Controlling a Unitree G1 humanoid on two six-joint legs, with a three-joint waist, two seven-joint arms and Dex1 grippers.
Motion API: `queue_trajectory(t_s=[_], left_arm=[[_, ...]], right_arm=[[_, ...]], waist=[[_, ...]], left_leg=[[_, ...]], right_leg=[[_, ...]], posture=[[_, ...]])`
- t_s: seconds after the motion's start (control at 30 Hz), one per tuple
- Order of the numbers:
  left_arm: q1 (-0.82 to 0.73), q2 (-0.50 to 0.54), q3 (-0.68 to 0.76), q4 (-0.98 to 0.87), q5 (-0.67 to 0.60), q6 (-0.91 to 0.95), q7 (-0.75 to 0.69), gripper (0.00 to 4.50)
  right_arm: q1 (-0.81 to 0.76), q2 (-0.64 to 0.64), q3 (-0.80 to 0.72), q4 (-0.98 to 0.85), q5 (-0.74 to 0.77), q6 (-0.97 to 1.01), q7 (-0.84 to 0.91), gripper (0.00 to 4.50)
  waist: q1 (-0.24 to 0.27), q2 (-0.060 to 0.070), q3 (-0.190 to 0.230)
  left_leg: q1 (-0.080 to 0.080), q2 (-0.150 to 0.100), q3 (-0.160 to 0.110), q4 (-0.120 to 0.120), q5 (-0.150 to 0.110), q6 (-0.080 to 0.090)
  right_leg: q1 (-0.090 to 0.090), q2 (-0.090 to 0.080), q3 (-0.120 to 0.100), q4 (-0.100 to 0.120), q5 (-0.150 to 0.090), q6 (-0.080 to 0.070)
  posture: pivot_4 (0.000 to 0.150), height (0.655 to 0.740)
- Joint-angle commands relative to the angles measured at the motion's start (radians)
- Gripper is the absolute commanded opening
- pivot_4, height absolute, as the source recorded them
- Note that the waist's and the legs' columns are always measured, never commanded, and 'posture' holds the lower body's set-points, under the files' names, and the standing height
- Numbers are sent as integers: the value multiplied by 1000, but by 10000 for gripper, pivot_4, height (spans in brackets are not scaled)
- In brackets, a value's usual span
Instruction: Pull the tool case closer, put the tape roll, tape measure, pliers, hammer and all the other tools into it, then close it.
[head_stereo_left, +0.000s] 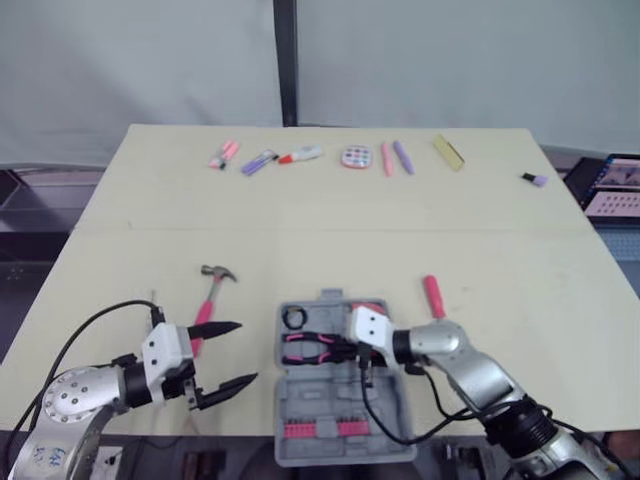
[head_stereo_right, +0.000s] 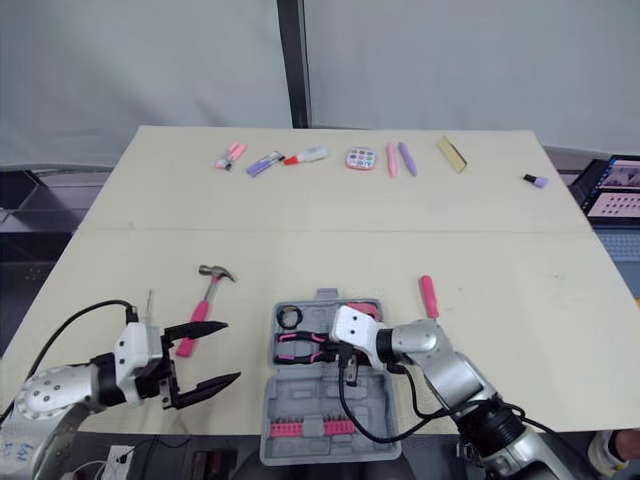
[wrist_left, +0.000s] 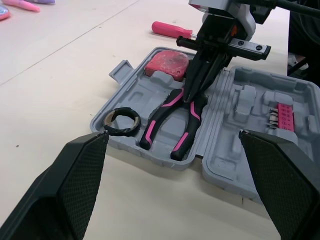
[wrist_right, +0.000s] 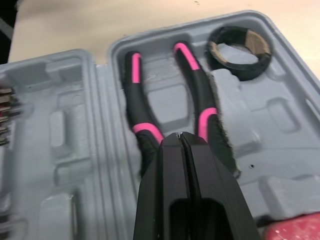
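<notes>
Right gripper (wrist_left: 192, 97): fingers pressed together, tips down on the pliers' joint; I cannot tell if they pinch it.
Pliers (wrist_left: 184, 137): lying in their slot in the far half of the case, handles pointing to the robot's left.
Tape roll (wrist_left: 122, 132): in the pocket just beyond the plier handles, same half.
Tape measure (wrist_left: 167, 62): red, in the pocket beside the right gripper, same half.
Case (wrist_left: 260, 170): open flat at the table's near edge, between the two arms.
Bits (wrist_left: 282, 116): pink strip in the near half.
Left gripper (head_stereo_left: 248, 351): spread wide, hovering left of the case and apart from it.
Hammer (head_stereo_left: 208, 305): on the table left of the case, head away from the robot, pink handle ending at the left gripper.
Screwdriver (head_stereo_left: 433, 296): pink handle, on the table just right of the case.
Table (head_stereo_left: 300, 200): a row of small items along the far edge.
</notes>
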Motion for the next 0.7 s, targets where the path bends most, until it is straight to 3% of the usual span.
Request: queue_trajectory(t_s=[0.03,0.17,0.33,0.43,0.67,0.7], left_arm=[[-28,-4,-15,-17,-3,29,21,45000],[-53,-6,-21,-34,-29,114,53,45000],[7,2,4,-51,-34,134,46,45000],[83,-3,29,-61,-31,106,34,45000],[205,-21,60,-78,-33,49,6,45000],[215,-27,64,-81,-23,34,14,45000]], right_arm=[[3,-44,-77,-66,19,113,-21,554],[43,-112,-217,-237,122,190,0,554],[223,-265,-398,-326,192,160,62,554],[391,-347,-526,-376,262,201,109,8108],[678,-371,-715,-438,333,184,134,42936],[712,-371,-730,-437,331,173,136,44571]], waist=[[8,2,1],[15,2,6],[14,-1,8],[13,-2,13],[18,-2,19],[19,-2,19]], left_leg=[[-5,0,0,1,1,0],[-11,-1,0,3,1,0],[-21,0,0,4,1,0],[-22,0,1,3,1,1],[-23,1,3,9,4,1],[-23,1,3,9,4,1]], right_leg=[[-4,0,0,0,0,0],[-13,0,0,9,0,0],[-22,1,-2,13,0,0],[-21,0,-3,12,0,0],[-15,0,-4,-2,0,0],[-15,0,-4,-2,0,0]], posture=[[1500,7134],[1500,7134],[1500,7134],[1500,7134],[1500,7134],[1500,7134]])
